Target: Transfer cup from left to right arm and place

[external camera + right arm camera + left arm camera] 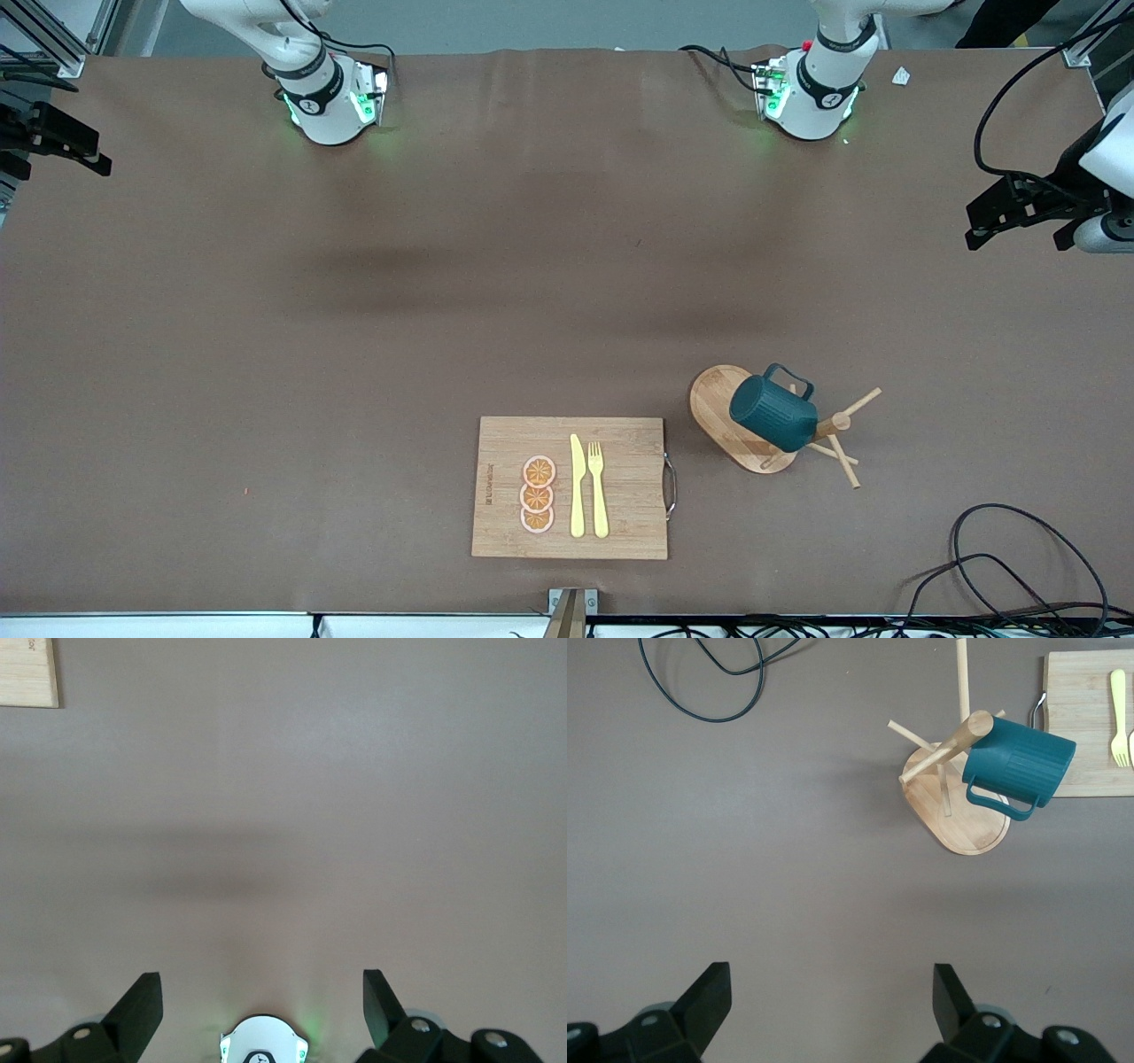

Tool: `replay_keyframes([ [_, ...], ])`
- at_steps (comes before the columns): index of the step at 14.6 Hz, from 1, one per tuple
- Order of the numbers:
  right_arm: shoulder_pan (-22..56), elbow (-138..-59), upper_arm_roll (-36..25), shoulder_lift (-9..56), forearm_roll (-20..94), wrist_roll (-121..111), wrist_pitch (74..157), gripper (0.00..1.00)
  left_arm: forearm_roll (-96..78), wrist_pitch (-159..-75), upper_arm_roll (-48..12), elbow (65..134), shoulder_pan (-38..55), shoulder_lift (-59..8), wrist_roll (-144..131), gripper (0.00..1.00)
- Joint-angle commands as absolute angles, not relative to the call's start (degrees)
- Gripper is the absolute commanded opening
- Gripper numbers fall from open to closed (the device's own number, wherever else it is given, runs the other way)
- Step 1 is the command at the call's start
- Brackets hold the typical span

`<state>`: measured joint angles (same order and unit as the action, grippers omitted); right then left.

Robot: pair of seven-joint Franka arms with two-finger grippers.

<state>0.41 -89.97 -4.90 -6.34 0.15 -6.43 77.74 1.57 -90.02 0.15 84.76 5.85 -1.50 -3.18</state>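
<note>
Trouble looks likeliest at the mug tree point(740, 425): the cup point(771, 414) hangs on a peg, so a skewed pull by the left gripper point(828, 1010) could topple it. Both it and the right gripper point(261, 1008) are spread, empty, high over bare table.

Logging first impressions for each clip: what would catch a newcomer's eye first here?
The teal cup hanging on a peg of a wooden mug tree, toward the left arm's end of the table. Beside it lies a wooden board with a yellow knife, a fork and three orange slices. Both grippers, left and right, are open, up over bare table.
</note>
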Motion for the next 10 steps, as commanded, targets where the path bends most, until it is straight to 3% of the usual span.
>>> replay_keyframes([
  [1,0.4,-91.3,-4.9,-7.7,-0.4,-6.8,77.8,1.0,1.1,-90.7,-0.1,84.6,5.4,-1.2,-2.0,1.0],
  [10,0.4,-91.3,-4.9,-7.7,-0.4,-6.5,77.9,1.0,1.7,-91.4,-0.3,84.6,6.2,-1.5,-2.5,1.0],
])
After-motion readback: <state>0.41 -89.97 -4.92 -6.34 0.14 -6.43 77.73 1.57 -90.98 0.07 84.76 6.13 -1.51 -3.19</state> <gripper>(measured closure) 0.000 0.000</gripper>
